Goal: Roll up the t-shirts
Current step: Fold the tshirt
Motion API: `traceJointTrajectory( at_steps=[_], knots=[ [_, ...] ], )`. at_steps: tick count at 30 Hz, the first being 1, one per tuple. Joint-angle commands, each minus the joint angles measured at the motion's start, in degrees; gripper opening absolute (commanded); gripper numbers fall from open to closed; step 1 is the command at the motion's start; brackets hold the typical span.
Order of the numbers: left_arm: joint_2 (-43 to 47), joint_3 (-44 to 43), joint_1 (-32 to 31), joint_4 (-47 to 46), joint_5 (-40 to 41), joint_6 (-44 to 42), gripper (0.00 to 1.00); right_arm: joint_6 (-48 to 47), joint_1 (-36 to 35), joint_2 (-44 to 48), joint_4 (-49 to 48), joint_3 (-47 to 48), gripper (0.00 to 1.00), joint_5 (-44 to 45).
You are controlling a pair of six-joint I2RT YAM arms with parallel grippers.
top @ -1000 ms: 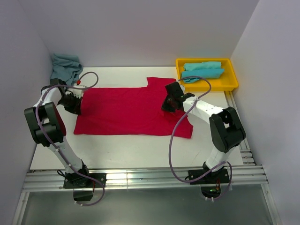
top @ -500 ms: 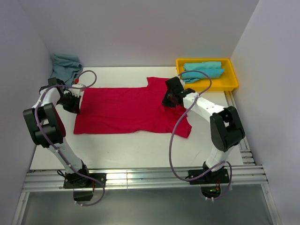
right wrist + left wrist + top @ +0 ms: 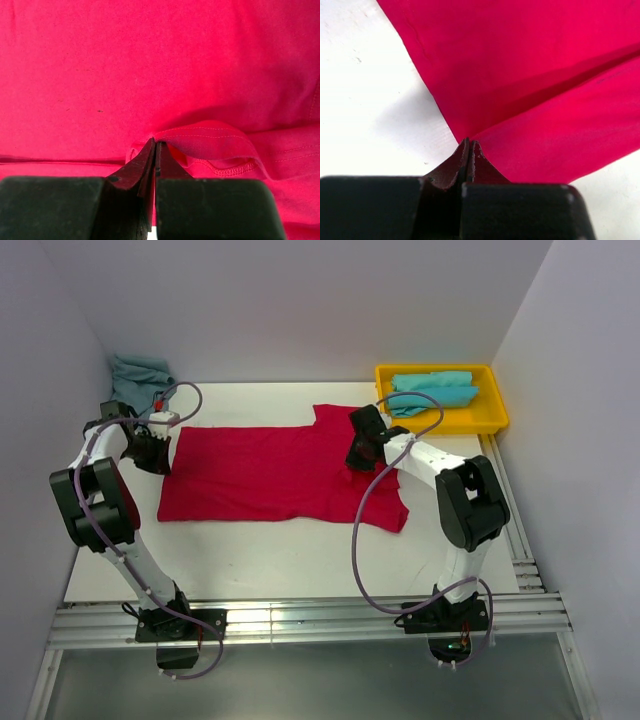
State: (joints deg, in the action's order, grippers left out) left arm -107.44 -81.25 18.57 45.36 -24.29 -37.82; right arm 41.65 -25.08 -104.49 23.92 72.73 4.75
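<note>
The plain bright red short-sleeved cloth t-shirt [image 3: 265, 475] lies spread flat in the middle of the counter, between the two claws. The left claw [image 3: 152, 453] sits at the middle of the shirt's left edge, its fingers pressed together on a pinch of the red cloth. In the left wrist view the fabric rises to a peak right at the fingertips, with bare counter beside it. The right claw [image 3: 360, 456] is over the shirt's right part and is likewise clamped on the cloth. The right wrist view shows its tips nipping a small raised fold just beside a stitched, hemmed edge.

The counter [image 3: 290, 550] is flat and white, enclosed by pale lilac-grey walls [image 3: 300, 300] at the left, back and right. Silver metal rails [image 3: 300, 618] run along its near edge, where the arm bases are bolted. A crumpled turquoise cloth shirt [image 3: 140, 382] is heaped in the far left corner, near the left claw and apart from the red shirt. A yellow plastic tray [image 3: 495, 405] in the far right corner holds the folded turquoise shirts [image 3: 432, 392].

The red shirt's long axis runs left to right across the counter. Its straight bottom hem is at the left. The sleeves are at the right, one reaching toward the back wall and the other, slightly rumpled, toward the near edge.
</note>
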Motion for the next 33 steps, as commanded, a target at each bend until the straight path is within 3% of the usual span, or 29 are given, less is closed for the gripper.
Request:
traceJointTrajectory(
  at_steps=[1, 33],
  knots=[
    [-0.5, -2.2, 0.4, -2.5, -1.5, 1.6, 0.0, -1.1, 0.7, -0.2, 0.4, 3.0, 0.0, 1.7],
    [-3.7, 0.0, -2.4, -8.5, 4.1, 6.4, 0.0, -2.4, 1.2, 0.1, -1.5, 4.3, 0.0, 4.6]
  ],
)
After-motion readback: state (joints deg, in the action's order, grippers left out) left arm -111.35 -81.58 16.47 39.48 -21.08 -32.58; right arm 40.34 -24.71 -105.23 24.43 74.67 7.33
